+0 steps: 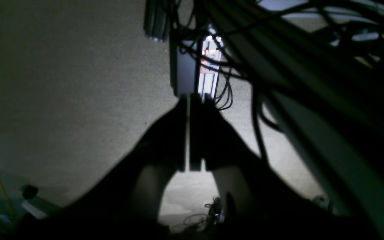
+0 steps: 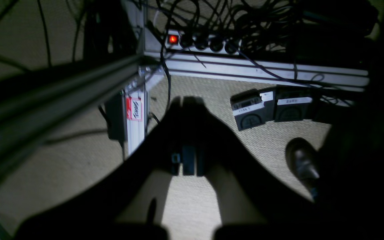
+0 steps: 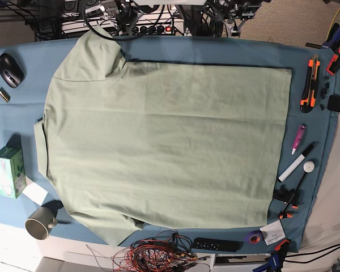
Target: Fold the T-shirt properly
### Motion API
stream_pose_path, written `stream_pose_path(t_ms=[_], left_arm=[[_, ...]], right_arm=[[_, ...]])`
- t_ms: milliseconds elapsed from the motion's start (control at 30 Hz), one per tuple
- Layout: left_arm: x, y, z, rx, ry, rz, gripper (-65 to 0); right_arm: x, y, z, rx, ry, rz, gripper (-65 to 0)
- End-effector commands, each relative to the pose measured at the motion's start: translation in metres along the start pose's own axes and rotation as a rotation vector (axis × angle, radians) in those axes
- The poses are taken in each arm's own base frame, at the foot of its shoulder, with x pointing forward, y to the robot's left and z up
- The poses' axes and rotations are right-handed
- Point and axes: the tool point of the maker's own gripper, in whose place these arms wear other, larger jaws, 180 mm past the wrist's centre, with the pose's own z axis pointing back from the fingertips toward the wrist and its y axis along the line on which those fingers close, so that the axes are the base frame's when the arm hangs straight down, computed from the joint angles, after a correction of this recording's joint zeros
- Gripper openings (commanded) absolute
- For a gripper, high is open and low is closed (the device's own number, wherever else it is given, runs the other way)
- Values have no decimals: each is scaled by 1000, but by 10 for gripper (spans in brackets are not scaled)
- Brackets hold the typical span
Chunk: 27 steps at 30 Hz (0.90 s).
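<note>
1. Wrist views showed left gripper [image 1: 192, 100] and right gripper [image 2: 188, 100] closed, apparently empty, just past the table's edge.
2. T-shirt [image 3: 164, 147] lay flat on the cloth [image 3: 158, 52].
3. Cables [image 3: 158, 252] could snag rising arms.

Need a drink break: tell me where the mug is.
In the base view, the mug sits at the lower left table corner, just below the green box and left of the T-shirt.
</note>
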Motion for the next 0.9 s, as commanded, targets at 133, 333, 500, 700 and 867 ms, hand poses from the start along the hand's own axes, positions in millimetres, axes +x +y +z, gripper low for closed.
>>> stream_pose_path(t_ms=[133,333,500,700,867], left_arm=[[-24,5,10,-16,6,-10,-650],[-38,19,38,-29,-40,-44,-650],[-47,31,83,-67,-77,14,-650],[-42,48,162,-78,-212,-13,-650],[-23,30,232,-184,-334,-95,-650]], right_arm=[[-36,-25,19,-50,11,33,-650],[-50,-63,52,-132,-46,58,-650],[-51,-90,97,-191,-110,83,-650],[-29,-87,167,-191,-264,75,-650],[17,-85,234,-200,-436,39,-650]])
